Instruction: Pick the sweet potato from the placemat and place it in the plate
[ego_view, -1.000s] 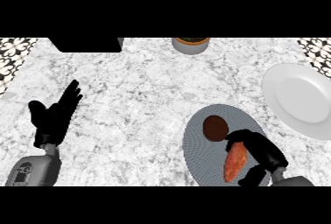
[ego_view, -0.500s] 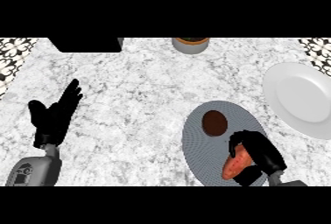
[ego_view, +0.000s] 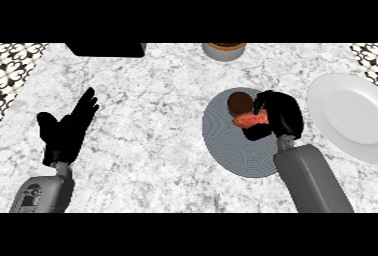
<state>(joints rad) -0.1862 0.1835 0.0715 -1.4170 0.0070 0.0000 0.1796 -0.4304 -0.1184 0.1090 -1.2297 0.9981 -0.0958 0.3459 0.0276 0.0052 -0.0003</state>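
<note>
Marbled white-grey stone forms the counter (ego_view: 170, 100), with a patterned black-and-white floor at the far left. A grey ribbed placemat (ego_view: 229, 145) lies right of centre, a white plate (ego_view: 347, 115) beside it. Over the placemat, the right hand (ego_view: 279, 116) curls round the orange sweet potato (ego_view: 249, 120), its long axis running left-right. A brown round object (ego_view: 238, 101) sits just behind. The left hand (ego_view: 68, 131) rests open at left.

Kitchen, marble counter (ego_view: 170, 75), plate (ego_view: 347, 112), placemat (ego_view: 232, 150)
</note>
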